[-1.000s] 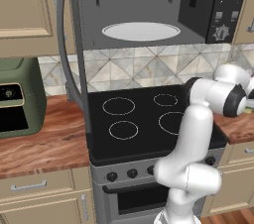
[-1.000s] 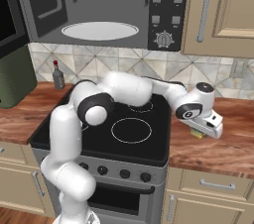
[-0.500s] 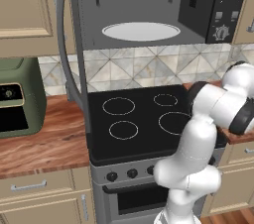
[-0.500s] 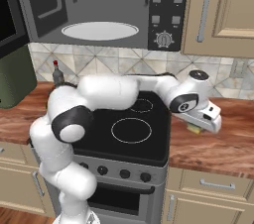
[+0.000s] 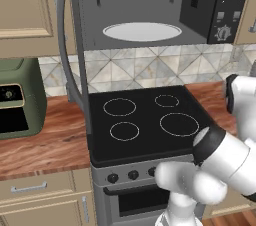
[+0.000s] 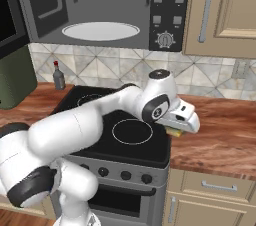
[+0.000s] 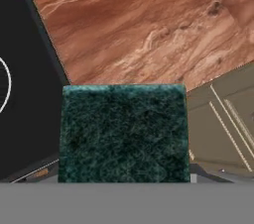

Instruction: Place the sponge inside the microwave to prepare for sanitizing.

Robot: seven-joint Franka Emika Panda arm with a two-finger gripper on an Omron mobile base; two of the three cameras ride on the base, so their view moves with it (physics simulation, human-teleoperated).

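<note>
Olive-green appliance point(image 5: 17, 105) sits far left on the wooden tabletop point(image 6: 220, 137). Small bottle point(image 6: 58, 77) stands by the backsplash left of the stove point(image 5: 142, 120). Microwave point(image 6: 107, 7) hangs above the stove, door swung open to the left, white turntable point(image 6: 100, 31) bare. Arm reaches right across the stove; fingers point(image 6: 181, 129) are low at the stove's right front corner, over the seam with the tabletop. Sponge point(image 7: 124, 134) is right under the hand: green top close up in the hand view, with stove on its left and wood beyond; yellow edge peeks out below the hand in the right base view. Fingers look closed on it, about half open, sponge seems lifted off the surface; fingertips themselves hidden.
</note>
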